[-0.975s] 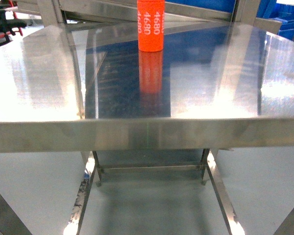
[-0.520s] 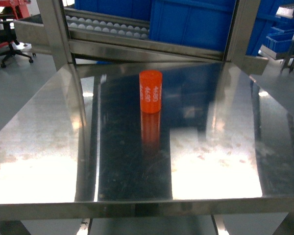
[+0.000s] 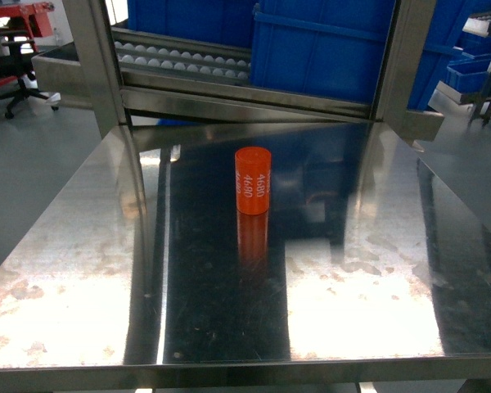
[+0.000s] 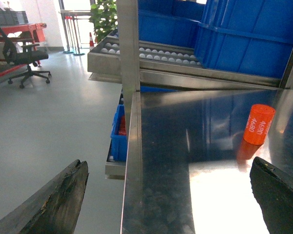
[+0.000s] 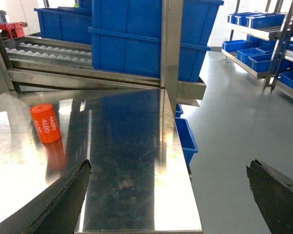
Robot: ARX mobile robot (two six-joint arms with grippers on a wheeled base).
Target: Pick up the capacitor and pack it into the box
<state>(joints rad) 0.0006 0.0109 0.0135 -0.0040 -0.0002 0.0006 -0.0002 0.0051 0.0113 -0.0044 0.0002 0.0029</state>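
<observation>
Capacitor upright on steel table, both arms clear of it.

I see the steel table (image 3: 82,270) fronting large blue bins (image 3: 327,49) on a roller rack (image 3: 180,61). Left gripper (image 4: 168,195) and right gripper (image 5: 168,200) both show fingers spread wide, holding nothing. Capacitor (image 3: 253,180), orange, marked 4680, stands mid-table, well apart from both.

Capacitor (image 3: 253,180): white "4680" printed repeatedly down orange side.
</observation>
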